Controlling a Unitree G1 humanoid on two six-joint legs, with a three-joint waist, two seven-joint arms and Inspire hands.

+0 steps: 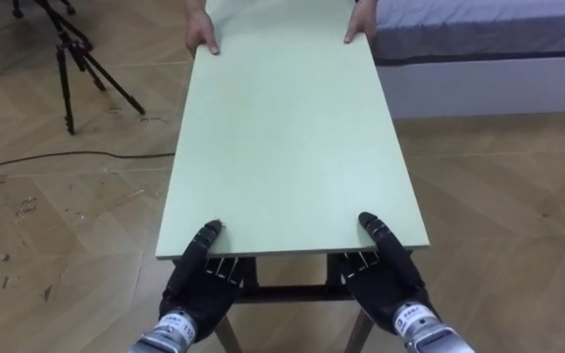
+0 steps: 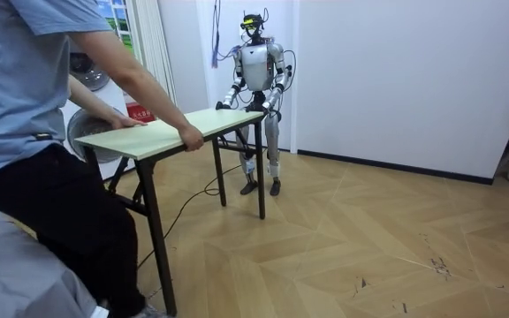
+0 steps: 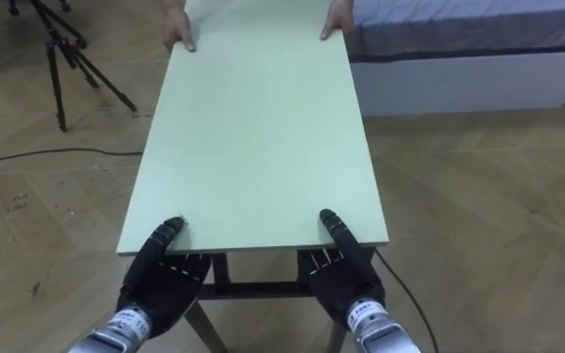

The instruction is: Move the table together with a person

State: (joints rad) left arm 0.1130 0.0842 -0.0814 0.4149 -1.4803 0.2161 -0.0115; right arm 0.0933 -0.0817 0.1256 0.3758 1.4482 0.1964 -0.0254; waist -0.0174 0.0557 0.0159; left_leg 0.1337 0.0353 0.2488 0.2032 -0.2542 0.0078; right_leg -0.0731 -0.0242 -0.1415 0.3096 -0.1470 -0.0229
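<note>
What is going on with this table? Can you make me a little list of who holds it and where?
table: light green top, dark legs
left robot hand: grips the near edge, thumb on top
right robot hand: grips the near edge, thumb on top
person's hands: hold the far end, one at each corner
nearby: tripod on the left, bed on the right

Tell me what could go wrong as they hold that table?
The robot's left hand and right hand hold the pale green rectangular table only at its near edge, thumbs on top, so a tug might slip it free. The black long-legged tripod stands close beside the table; swinging that way could knock it. The white-framed bed lies behind the person, who might back into it.
</note>
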